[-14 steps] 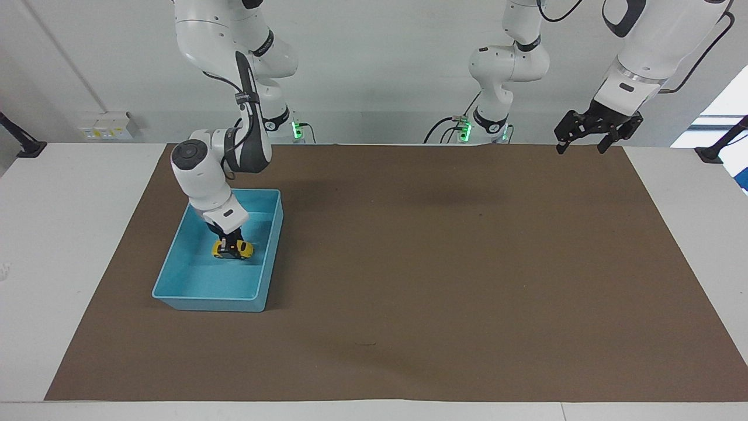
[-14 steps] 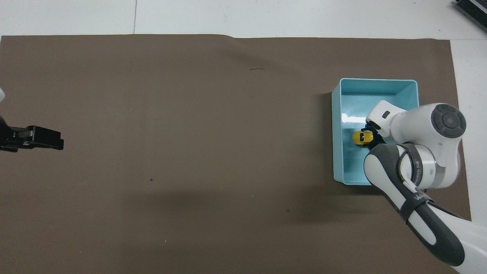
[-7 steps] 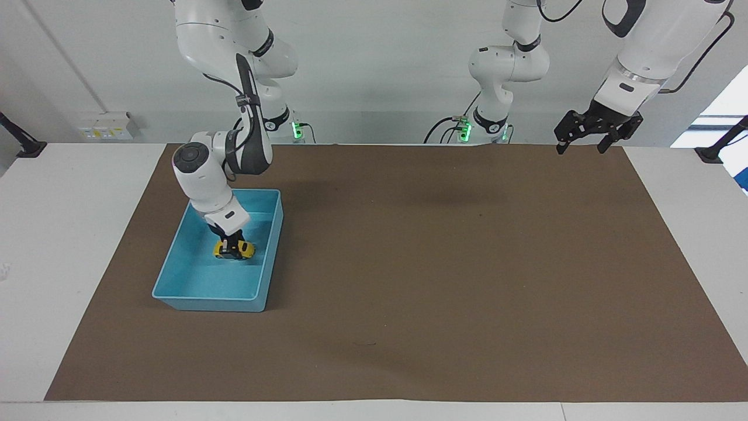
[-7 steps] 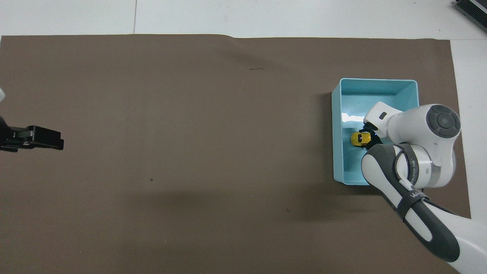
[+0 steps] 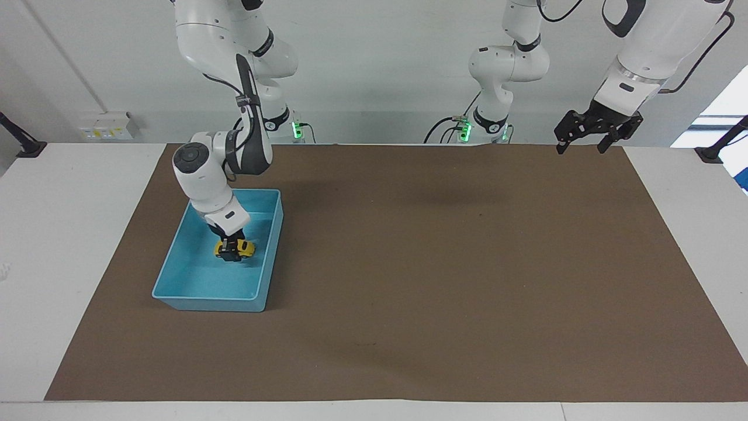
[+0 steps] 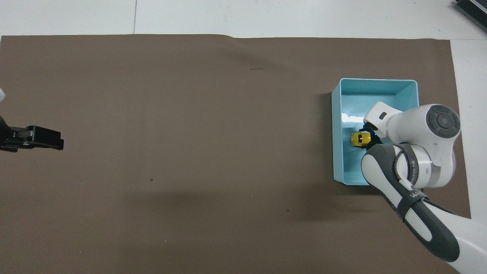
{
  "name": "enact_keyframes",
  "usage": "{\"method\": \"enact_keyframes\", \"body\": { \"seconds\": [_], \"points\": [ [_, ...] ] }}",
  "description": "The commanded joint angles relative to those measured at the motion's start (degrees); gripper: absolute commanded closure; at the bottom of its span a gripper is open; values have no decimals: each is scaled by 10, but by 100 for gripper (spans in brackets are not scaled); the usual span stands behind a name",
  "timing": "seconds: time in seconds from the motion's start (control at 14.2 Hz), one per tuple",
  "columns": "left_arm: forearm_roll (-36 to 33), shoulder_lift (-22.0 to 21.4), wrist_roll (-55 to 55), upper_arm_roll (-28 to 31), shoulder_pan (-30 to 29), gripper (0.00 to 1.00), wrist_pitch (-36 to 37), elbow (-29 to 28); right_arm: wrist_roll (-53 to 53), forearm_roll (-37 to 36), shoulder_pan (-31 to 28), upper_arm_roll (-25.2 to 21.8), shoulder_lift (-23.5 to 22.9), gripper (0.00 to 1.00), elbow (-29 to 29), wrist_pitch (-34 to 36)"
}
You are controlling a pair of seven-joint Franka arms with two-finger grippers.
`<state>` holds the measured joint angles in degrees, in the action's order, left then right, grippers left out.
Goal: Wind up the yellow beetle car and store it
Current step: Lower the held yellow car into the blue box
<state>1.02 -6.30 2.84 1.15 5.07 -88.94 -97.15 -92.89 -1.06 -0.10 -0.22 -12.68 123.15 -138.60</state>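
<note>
The yellow beetle car [image 5: 246, 248] [image 6: 357, 139] sits low inside the light blue bin [image 5: 204, 302] [image 6: 336, 133], near its middle. My right gripper [image 5: 232, 251] [image 6: 370, 136] reaches down into the bin and is right at the car, straddling its body. The wrist hides part of the car from above. My left gripper [image 5: 580, 147] [image 6: 57, 142] waits open and empty, up in the air over the brown mat's edge at the left arm's end.
A large brown mat [image 5: 444, 275] covers the white table [image 5: 70, 234]. The bin stands on it toward the right arm's end. Cable plugs with green lights [image 5: 464, 131] sit at the arms' bases.
The right gripper has opened a little wider around the car inside the bin. The left arm has not moved.
</note>
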Motion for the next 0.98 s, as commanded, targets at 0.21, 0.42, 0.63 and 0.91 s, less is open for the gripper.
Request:
{"method": "enact_keyframes", "body": {
  "seconds": [0.21, 0.42, 0.63, 0.91],
  "points": [
    [-4, -4, 6, -4, -6, 0, 6, 3, -5, 7, -3, 5, -4, 0, -4, -4],
    [-4, -4, 6, -5, -6, 0, 6, 3, -5, 11, -3, 7, 0, 0, -25, 31],
    [-5, -4, 6, -5, -6, 0, 6, 3, -5, 24, -3, 9, 14, 0, -49, 76],
    [-5, -4, 6, -5, -6, 0, 6, 3, -1, 24, -3, 10, 15, 0, -82, 99]
  ]
}}
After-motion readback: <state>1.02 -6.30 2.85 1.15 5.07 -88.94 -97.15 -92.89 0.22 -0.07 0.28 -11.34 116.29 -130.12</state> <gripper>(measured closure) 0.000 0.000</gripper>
